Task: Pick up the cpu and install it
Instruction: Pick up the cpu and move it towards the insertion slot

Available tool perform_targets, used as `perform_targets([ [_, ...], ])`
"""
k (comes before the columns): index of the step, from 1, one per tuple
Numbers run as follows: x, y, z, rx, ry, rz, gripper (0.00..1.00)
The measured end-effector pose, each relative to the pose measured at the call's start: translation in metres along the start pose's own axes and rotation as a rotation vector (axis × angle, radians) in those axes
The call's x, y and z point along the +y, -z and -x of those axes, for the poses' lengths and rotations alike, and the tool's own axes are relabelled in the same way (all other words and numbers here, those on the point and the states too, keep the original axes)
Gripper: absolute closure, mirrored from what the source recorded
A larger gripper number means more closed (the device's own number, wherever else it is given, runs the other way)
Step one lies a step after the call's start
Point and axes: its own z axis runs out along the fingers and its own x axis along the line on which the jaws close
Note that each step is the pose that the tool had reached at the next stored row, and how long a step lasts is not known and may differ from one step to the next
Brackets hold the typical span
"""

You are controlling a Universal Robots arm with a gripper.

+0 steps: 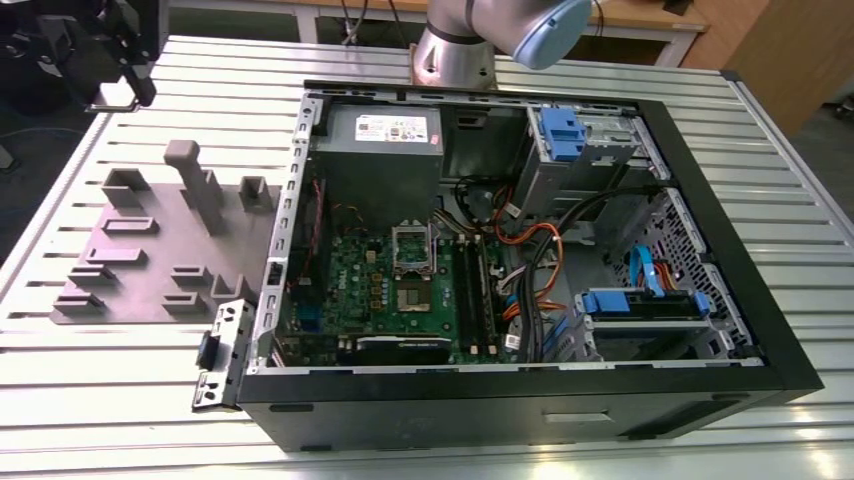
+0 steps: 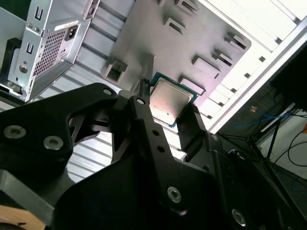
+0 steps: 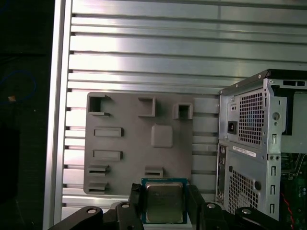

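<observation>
Holding the cpu (image 3: 164, 202), jaws hover over the ribbed metal table (image 3: 168, 57).

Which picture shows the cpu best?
The first wrist view: the cpu faces the camera, its silvery top plain, held in the gripper. The second wrist view shows it tilted, one edge behind a finger.

A silver table (image 3: 144, 62) with long grooves lay under the gripper (image 3: 164, 206). Bright light shone on its bars. Beyond the table's edge beside the gripper, the floor (image 2: 283, 158) was dark, with thin cables (image 2: 261, 120). A wooden desk (image 1: 641, 18) stood farther off.
</observation>
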Motion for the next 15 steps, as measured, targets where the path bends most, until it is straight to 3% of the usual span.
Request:
perform_targets([
  [15,-0.0011,0.0,0.0073,0.0001,0.0,0.0,0.53],
])
